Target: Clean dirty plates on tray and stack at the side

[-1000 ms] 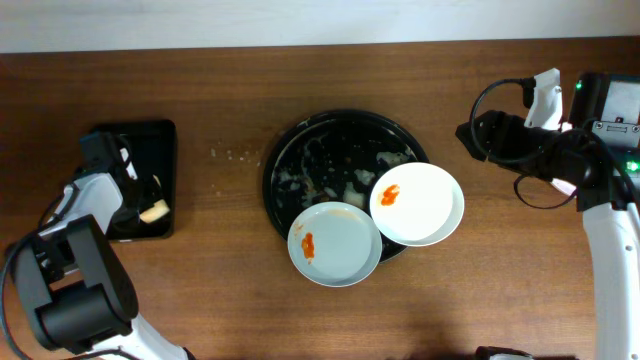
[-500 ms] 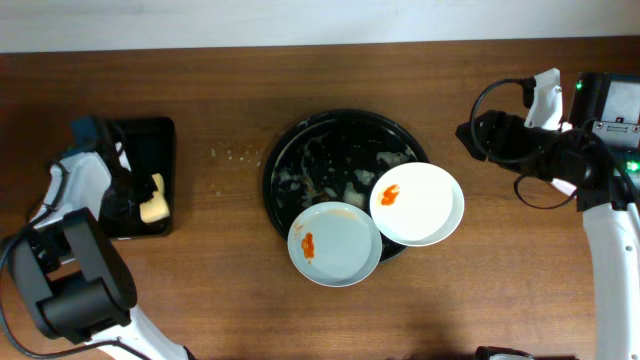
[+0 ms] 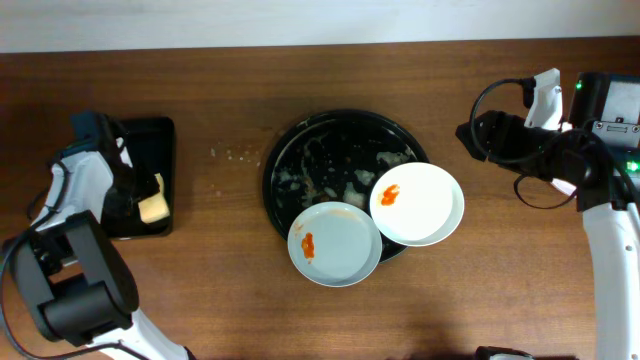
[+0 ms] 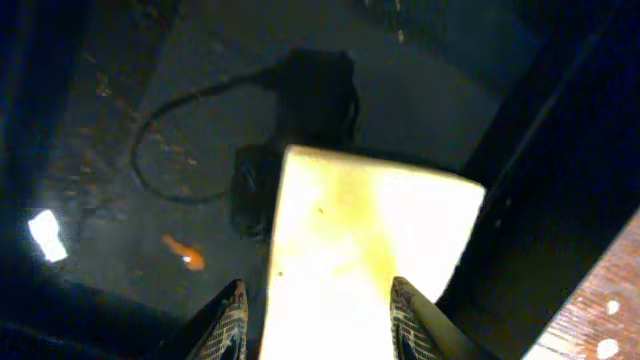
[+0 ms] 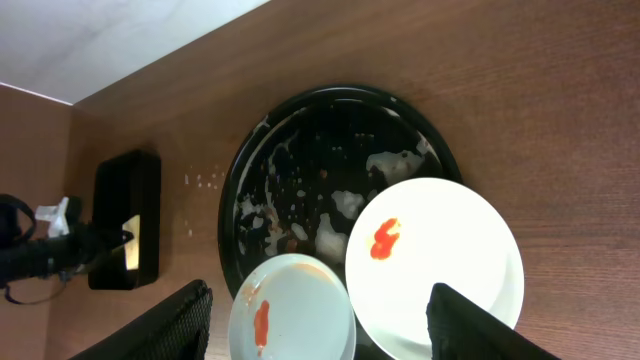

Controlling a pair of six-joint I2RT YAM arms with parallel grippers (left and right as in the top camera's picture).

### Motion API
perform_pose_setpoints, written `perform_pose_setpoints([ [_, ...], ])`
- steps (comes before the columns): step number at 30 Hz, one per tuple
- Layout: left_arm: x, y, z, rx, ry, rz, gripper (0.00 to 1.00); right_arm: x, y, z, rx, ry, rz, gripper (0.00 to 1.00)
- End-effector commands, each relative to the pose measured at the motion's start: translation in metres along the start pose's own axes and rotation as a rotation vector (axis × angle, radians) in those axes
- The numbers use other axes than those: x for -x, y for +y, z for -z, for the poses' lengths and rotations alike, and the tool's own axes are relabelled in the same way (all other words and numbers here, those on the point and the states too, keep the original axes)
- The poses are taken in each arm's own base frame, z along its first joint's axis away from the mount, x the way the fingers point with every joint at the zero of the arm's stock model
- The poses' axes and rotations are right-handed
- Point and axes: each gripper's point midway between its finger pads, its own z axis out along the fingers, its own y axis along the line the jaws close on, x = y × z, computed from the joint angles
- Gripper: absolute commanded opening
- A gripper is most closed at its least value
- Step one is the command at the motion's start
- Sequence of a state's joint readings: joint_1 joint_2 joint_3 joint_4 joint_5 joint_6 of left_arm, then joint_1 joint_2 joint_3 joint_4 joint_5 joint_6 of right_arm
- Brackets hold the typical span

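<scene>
- The pale bluish plate (image 3: 340,245) sits at the near side of the round black tray (image 3: 300,150). Its near half hangs past the tray's rim over the table (image 3: 230,280), and a red-orange smear (image 3: 307,245) marks its left part.
- The white plate (image 3: 425,210) lies just to its right, and their rims meet. It overhangs the tray's right rim and carries its own smear near its left edge. In the right wrist view a second rim seems to show under its right edge; you cannot tell whether another plate lies beneath.
- The far and left parts of the tray hold no plate, only pale wet residue (image 3: 345,180) on the glossy black.
- You have bare wood on every side of the tray: a broad stretch to its left, a wider one from the white plate to the table's right edge, and a strip along the near edge in front of both plates. A few pale specks (image 3: 232,153) lie on the wood left of the tray.
- The rectangular black tray (image 3: 160,135) sits by the table's left edge, well apart from the round one, with the yellow sponge (image 3: 153,207) in its near half.
- Your left gripper (image 4: 317,310) hangs over that sponge, jaws part-way apart and holding nothing. One fingertip shows a dark gap beside the sponge; the other overlaps its edge.
- Your right gripper (image 5: 320,288) is raised near the table's far right corner, well apart from the plates, jaws wide and gripping nothing.
</scene>
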State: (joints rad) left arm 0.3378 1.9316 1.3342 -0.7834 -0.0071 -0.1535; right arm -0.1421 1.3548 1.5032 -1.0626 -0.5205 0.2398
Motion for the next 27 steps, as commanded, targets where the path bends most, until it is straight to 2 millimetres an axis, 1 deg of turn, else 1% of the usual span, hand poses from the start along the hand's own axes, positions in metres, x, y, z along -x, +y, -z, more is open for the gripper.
perform_pose_setpoints([
  [1,-0.015,-0.014,-0.004,-0.013,0.022,-0.038,0.48,0.001,0.001,0.0,-0.003,-0.005,0.003,0.7],
  [4,-0.015,-0.017,-0.004,-0.005,0.018,-0.05,0.48,0.001,0.002,0.0,-0.001,-0.004,0.003,0.7],
  [8,-0.013,-0.009,-0.007,0.041,0.002,-0.05,0.41,0.001,0.002,0.0,-0.001,-0.004,0.003,0.7],
  [11,-0.018,-0.004,-0.017,0.06,-0.009,-0.05,0.27,0.001,0.002,0.0,-0.001,-0.004,0.003,0.7],
  [14,-0.024,0.001,-0.026,0.086,-0.013,-0.05,0.15,0.001,0.002,0.0,-0.001,-0.005,0.003,0.7],
  [17,-0.029,0.002,-0.033,0.085,-0.018,-0.049,0.02,0.001,0.002,0.0,-0.001,-0.004,0.003,0.7],
  [19,-0.03,0.003,-0.035,0.088,-0.021,-0.049,0.0,0.001,0.002,0.0,-0.001,-0.004,0.003,0.7],
  [22,-0.029,0.007,-0.035,0.11,-0.025,-0.049,0.0,0.001,0.002,0.0,-0.001,-0.004,0.003,0.7],
  [25,-0.027,0.006,-0.034,0.106,-0.033,-0.048,0.0,0.001,0.002,0.0,-0.001,-0.004,0.003,0.7],
  [27,-0.021,0.004,-0.026,0.097,-0.045,-0.047,0.0,0.001,0.002,0.0,0.0,-0.004,0.003,0.7],
])
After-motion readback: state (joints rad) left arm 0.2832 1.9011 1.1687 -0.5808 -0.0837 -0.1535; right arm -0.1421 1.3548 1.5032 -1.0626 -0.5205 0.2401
